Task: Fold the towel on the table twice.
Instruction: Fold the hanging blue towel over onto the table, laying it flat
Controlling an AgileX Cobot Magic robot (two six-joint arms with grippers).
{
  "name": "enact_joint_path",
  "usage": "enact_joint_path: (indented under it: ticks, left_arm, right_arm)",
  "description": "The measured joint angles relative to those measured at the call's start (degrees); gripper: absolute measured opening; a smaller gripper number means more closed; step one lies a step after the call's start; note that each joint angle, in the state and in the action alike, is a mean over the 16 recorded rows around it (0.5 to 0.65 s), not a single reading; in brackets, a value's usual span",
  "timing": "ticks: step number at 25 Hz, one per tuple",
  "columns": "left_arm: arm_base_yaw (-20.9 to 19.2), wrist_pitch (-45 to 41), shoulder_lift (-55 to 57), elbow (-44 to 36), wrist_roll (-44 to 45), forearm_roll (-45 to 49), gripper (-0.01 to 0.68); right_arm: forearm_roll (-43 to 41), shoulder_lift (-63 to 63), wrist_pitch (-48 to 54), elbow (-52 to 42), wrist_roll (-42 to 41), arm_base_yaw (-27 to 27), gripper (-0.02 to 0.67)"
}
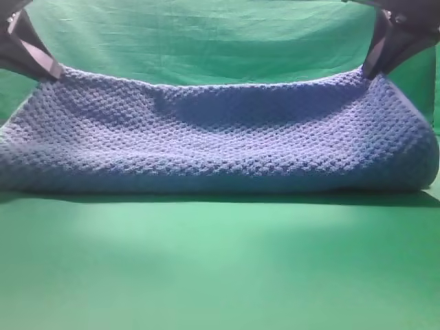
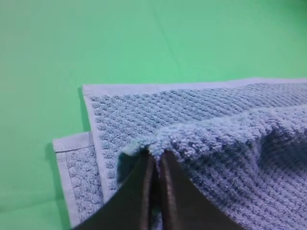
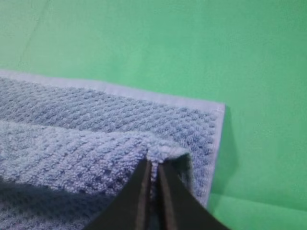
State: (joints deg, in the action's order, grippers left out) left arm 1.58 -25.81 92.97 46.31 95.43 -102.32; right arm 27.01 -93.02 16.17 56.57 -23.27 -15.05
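Towel (image 1: 220,137) is lying across the green table (image 1: 220,268), its long axis running side to side, and you are holding one raised edge at both ends. Your left gripper (image 1: 42,67) is pinching the left corner with its jaws clamped tight on the cloth, and your right gripper (image 1: 371,69) is doing the same at the right corner. Beneath each grip, the wrist views are showing the flat lower layer's hemmed edge lying just beyond the jaws, so that edge looks like your target.
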Motion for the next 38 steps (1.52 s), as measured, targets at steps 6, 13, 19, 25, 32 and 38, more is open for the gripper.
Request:
enact_joint_path:
  ticks: [6,13,19,25,32,38]
  left_arm:
    - [0.0,0.21,6.17,4.13,0.83,0.0,0.0]
    - [0.0,0.43,9.76,5.86,2.72,0.0,0.027]
    - [0.0,1.37,11.0,6.21,4.59,0.0,0.219]
    - [0.0,2.93,10.24,6.39,6.01,0.0,0.442]
    - [0.0,2.7,5.19,6.47,6.09,0.0,0.485]
    - [0.0,-0.84,-1.86,6.47,2.65,1.63,0.261]
  right_arm:
    - [0.0,-5.26,-3.24,3.12,-0.32,0.0,0.0]
    - [0.0,-9.68,-5.8,5.4,-1.45,0.0,0.039]
    - [0.0,-11.11,-6.77,6.02,-3.37,0.0,0.225]
    - [0.0,-9.37,-6.3,6.16,-5.19,0.0,0.46]
    - [0.0,-2.64,-2.02,6.21,-5.7,0.0,0.524]
    - [-0.12,6.42,5.07,6.21,-5.47,0.0,0.314]
